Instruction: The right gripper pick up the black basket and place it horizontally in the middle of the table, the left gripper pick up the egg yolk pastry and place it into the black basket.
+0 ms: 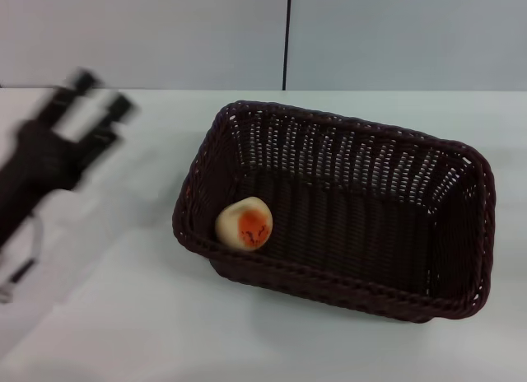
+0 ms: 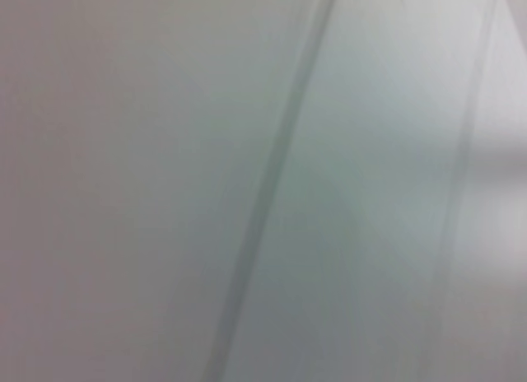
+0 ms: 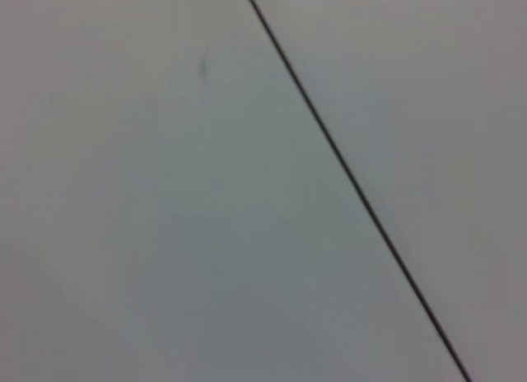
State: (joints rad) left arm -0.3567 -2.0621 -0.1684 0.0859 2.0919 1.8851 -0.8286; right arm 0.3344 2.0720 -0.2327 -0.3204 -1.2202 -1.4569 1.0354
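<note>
The small round cream-yellow egg yolk pastry with its orange-red glazed centre lies inside the large dark brown-black woven rectangular basket, against the inner wall at the basket's left end. The basket rests lengthwise on the plain white surface, near its middle. The black left hand hangs above the surface's left side, well apart from the basket, empty, its fingers spread. The right hand is out of sight.

Pale grey wall panels, dark vertical seam
</note>
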